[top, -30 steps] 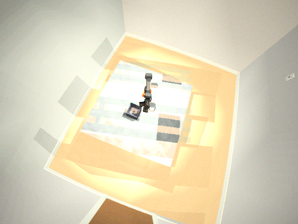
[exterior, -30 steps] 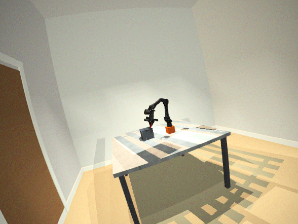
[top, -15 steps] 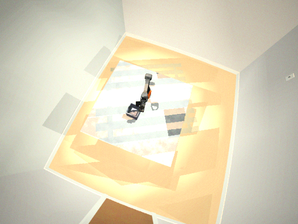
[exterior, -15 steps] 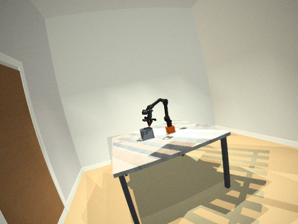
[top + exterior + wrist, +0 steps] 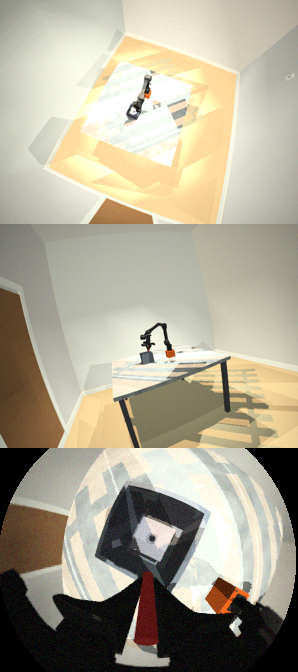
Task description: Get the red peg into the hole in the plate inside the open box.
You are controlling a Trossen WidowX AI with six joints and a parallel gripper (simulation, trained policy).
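The gripper (image 5: 148, 347) (image 5: 147, 581) is shut on the red peg (image 5: 148, 349) (image 5: 146, 615), which points down from the fingers. In the exterior view the peg's lower end is close to the rim of the dark open box (image 5: 130, 116) (image 5: 146, 358) (image 5: 115, 540); how far over the opening it is cannot be told exactly. In the wrist view the peg's tip shows at the box's near wall, to one side of the pale plate (image 5: 162, 549) on the box's bottom. The plate's small dark hole (image 5: 152, 538) is visible and has no peg in it.
The box stands on the table (image 5: 152, 142) (image 5: 142, 386), which has strong light and shadow patches. The arm's orange base block (image 5: 148, 95) (image 5: 170, 353) (image 5: 220, 595) stands near the box. The arm bends high over the table between base and box.
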